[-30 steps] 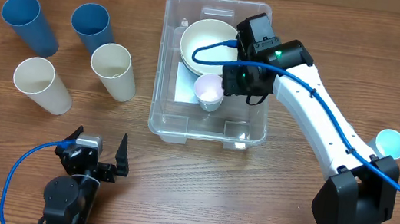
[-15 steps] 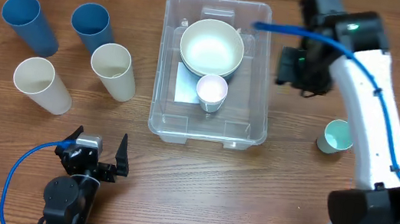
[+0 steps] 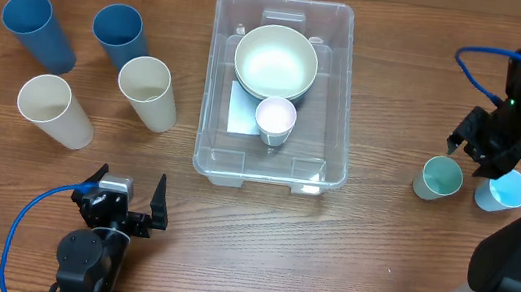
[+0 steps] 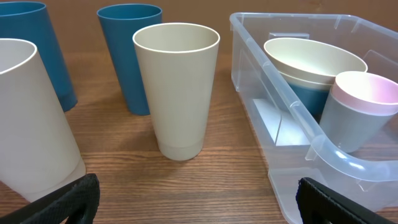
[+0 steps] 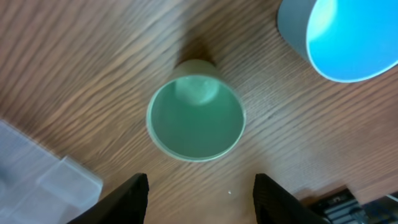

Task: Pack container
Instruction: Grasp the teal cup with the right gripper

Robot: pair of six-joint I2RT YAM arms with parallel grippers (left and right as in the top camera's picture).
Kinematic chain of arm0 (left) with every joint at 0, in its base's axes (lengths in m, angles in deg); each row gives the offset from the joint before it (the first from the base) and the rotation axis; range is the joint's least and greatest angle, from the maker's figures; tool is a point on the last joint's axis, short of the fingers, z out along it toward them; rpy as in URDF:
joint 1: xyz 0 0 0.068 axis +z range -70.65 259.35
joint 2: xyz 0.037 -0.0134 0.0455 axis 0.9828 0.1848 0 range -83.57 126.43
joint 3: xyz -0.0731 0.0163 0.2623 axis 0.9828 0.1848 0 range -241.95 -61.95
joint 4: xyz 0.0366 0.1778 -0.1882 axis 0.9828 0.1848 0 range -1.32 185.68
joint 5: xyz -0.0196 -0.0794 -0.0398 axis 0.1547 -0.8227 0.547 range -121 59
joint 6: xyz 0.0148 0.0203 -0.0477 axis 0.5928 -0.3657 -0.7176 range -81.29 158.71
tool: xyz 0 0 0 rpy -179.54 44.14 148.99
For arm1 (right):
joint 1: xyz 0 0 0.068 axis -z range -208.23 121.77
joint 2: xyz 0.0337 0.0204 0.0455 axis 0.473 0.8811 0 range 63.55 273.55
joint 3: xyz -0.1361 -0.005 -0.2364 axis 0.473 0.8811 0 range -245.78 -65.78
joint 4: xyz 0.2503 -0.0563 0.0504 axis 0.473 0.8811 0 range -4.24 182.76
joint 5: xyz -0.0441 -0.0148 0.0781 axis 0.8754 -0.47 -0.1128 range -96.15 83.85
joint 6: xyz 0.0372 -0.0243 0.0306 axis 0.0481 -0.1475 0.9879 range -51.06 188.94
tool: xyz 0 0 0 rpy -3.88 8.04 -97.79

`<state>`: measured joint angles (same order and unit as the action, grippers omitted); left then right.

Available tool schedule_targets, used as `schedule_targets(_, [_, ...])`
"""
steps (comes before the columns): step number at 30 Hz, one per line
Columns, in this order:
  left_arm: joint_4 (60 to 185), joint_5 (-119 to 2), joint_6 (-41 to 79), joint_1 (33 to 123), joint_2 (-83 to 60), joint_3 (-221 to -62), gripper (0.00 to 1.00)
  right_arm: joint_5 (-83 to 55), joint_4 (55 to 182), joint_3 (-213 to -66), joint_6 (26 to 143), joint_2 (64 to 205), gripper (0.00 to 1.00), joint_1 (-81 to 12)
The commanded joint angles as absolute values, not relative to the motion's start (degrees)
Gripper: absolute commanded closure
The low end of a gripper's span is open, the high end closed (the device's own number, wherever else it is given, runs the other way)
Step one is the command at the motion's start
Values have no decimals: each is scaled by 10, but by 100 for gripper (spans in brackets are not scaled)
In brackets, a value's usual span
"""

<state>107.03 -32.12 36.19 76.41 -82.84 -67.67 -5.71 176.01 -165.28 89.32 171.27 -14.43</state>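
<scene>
The clear container [image 3: 336, 126] stands mid-table. It holds a cream bowl [image 3: 274, 62] stacked on a blue bowl, and a small pink cup [image 3: 274, 118] in front of them. My right gripper [image 3: 475, 146] is open and empty, hovering to the right of the container, just above a small green cup [image 3: 438, 176] that stands upright [image 5: 196, 118] ahead of its fingers [image 5: 199, 199]. A small light-blue cup [image 3: 505, 190] stands beside the green one. My left gripper [image 3: 126, 211] is open and empty at the front left; its wrist view shows the container's wall [image 4: 280, 106] to its right.
Two tall blue cups [image 3: 39, 28] [image 3: 121, 35], a tall cream cup [image 3: 147, 91] and a tall white cup [image 3: 54, 109] stand left of the container. The cream cup [image 4: 177, 87] stands straight ahead of my left gripper [image 4: 199, 202]. The light-blue cup [image 5: 348, 37] is near the right table edge.
My right arm let go of the pink cup inside the container, rose out and swung right. It now hovers over the green cup. The left arm has not moved.
</scene>
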Motion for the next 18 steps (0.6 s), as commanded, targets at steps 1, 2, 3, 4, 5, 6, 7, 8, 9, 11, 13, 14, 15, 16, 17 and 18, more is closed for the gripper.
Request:
schedule_targets(1, [1069, -330, 373, 768, -833, -675, 0, -54, 1728, -1604, 902, 1700, 44, -138])
schedule_targets(2, [1069, -330, 373, 768, -833, -675, 0, -54, 1710, -1579, 902, 1700, 44, -138])
schedule_targets(3, [1069, -330, 373, 768, -833, -675, 0, -54, 1697, -1562, 902, 1700, 44, -138])
schedule_targets(4, [1069, -329, 373, 768, -833, -675, 0, -54, 1673, -1528, 903, 1700, 45, -138])
schedule_targets(5, [1069, -329, 373, 768, -833, -675, 0, -58, 1659, -1509, 903, 1700, 45, -138])
schedule_targets(6, [1069, -330, 373, 768, -833, -675, 0, -59, 1645, -1492, 903, 1700, 45, -138])
schedule_targets(7, [1069, -330, 373, 768, -833, -675, 0, -58, 1639, -1482, 903, 1700, 46, -138])
schedule_targets(8, [1069, -329, 373, 768, -833, -675, 0, -58, 1632, -1473, 903, 1700, 46, -138])
schedule_targets(9, [1069, -330, 373, 768, -833, -675, 0, -58, 1625, -1466, 903, 1700, 49, -138])
schedule_targets(11, [1069, -330, 373, 768, -833, -675, 0, -58, 1619, -1465, 904, 1700, 64, -138])
schedule_targets(13, [1069, -329, 373, 768, -833, -675, 0, -58, 1616, -1465, 904, 1700, 89, -138])
schedule_targets(14, [1069, -329, 373, 768, -833, -675, 0, -58, 1612, -1465, 904, 1700, 96, -138])
schedule_targets(15, [1069, -329, 373, 768, -833, -675, 0, -59, 1606, -1465, 904, 1700, 96, -138])
schedule_targets(16, [1069, -329, 373, 768, -833, -675, 0, -63, 1599, -1465, 904, 1700, 96, -138])
schedule_targets(17, [1069, -329, 373, 768, -833, -675, 0, -63, 1591, -1465, 904, 1700, 96, -138])
schedule_targets(18, [1069, -329, 373, 768, -833, -675, 0, -63, 1574, -1465, 904, 1700, 96, -139])
